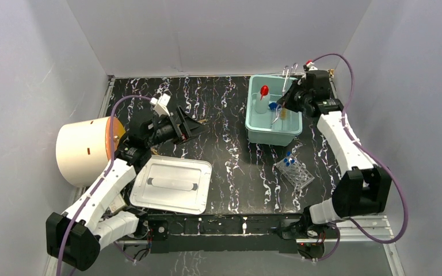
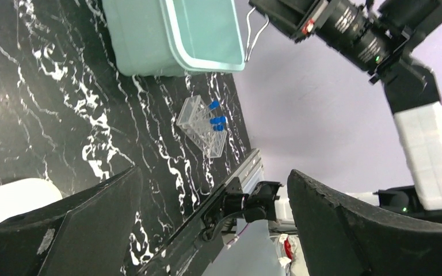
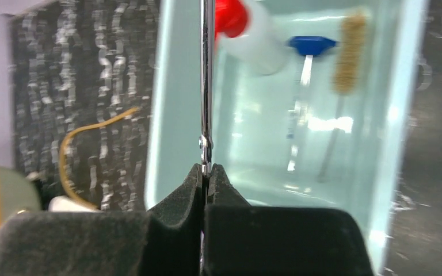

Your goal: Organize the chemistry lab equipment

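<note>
On my far left the large cream cylinder with an orange face point(image 1: 86, 150) lies on its side at the edge of the black white-veined table point(image 1: 230, 172). Just right of it the left tool point(image 2: 213, 178) hangs above the table with its pads spread wide, holding nothing and touching nothing. Below it a flat white rectangular tray point(image 1: 172, 185) lies on the table. The amber rubber tubing point(image 3: 86, 129) curls loose on the table, between the left tool and the pale teal plastic bin point(image 1: 273, 137). Inside the bin I see the small white squeeze bottle with a red cap point(image 1: 263, 100), a blue-handled piece point(image 3: 311, 43) and a tan bristle brush point(image 3: 348, 54). The right tool point(image 3: 207, 169) is over the bin, pinched tight on the thin metal implement point(image 3: 207, 86), which runs straight out from the pads along the bin's rim, past the red cap. Nearer me, close in front of the bin, the clear tube rack point(image 1: 295, 172) sits on the table with the tiny blue-capped clear tubes point(image 2: 216, 121) standing in one end.
</note>
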`<action>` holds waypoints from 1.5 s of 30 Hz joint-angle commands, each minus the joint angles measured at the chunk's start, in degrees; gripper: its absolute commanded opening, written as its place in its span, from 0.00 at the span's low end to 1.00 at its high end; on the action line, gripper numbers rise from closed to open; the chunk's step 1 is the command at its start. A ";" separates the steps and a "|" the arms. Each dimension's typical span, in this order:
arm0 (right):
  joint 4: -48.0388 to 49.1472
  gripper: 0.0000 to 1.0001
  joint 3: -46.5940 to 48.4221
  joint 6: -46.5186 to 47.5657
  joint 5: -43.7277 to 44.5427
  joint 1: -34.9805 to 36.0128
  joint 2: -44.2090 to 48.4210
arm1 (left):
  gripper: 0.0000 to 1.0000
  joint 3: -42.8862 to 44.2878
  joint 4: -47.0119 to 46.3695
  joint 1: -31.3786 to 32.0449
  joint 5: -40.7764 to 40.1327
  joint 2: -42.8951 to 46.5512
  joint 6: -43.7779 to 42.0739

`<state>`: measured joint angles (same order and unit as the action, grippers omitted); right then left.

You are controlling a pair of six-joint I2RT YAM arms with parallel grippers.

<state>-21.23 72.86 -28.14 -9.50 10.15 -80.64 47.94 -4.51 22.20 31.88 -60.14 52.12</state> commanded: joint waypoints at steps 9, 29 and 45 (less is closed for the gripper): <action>-4.83 0.00 10.19 13.05 5.59 -2.45 -13.50 | 0.96 -2.68 3.17 -0.38 0.58 0.16 -0.39; -13.30 0.08 16.76 15.84 0.46 -2.54 -30.08 | 0.96 -2.46 6.35 -0.34 0.99 -0.81 -2.43; -19.12 0.47 21.25 11.57 13.90 3.61 -17.92 | 0.95 9.79 31.35 -0.31 -21.32 -3.81 -15.51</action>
<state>-39.55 91.85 -15.09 -0.84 11.00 -106.15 52.82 15.94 22.20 21.96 -62.65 41.89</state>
